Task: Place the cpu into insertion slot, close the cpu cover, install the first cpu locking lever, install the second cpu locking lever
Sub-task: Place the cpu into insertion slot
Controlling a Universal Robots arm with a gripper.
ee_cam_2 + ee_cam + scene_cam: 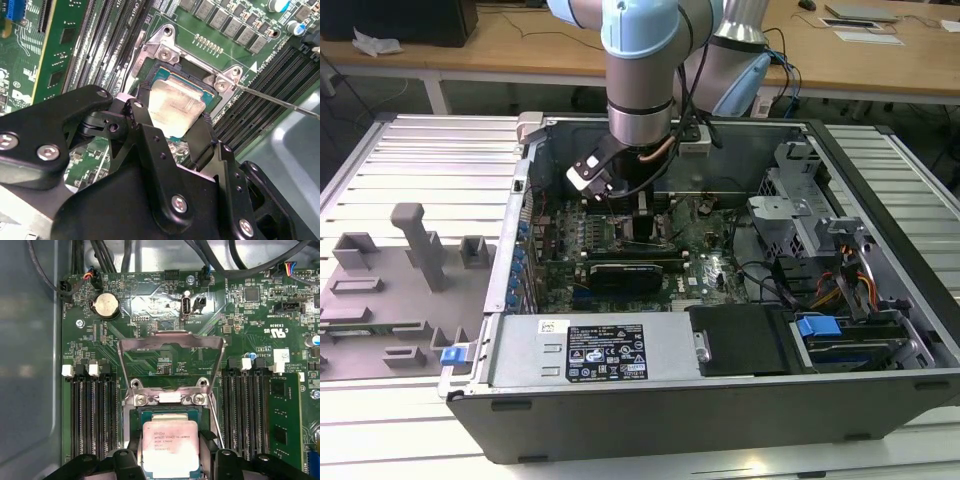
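Observation:
The cpu (177, 102) (170, 445), a flat square chip with a silvery-beige top, sits between my black fingers (205, 137). My gripper (172, 116) (171, 442) is shut on its two opposite edges. It hangs directly over the insertion slot (170, 70) (136, 419), level with its black frame; I cannot tell whether it is seated. The cpu cover (170, 340), a thin silver frame, stands swung open on its hinge behind the slot. A thin wire locking lever (280, 102) (216, 417) lies beside the slot. In the exterior view my gripper (638, 215) reaches down into the open computer case.
Long black memory slots (92, 415) (245, 410) flank the socket on both sides. A black card (625, 270) lies across the motherboard in front of the arm (640, 90). Case walls (520, 230), cables (840, 285) and a drive cage (790, 215) surround the board. A grey fixture tray (400, 290) sits outside the case.

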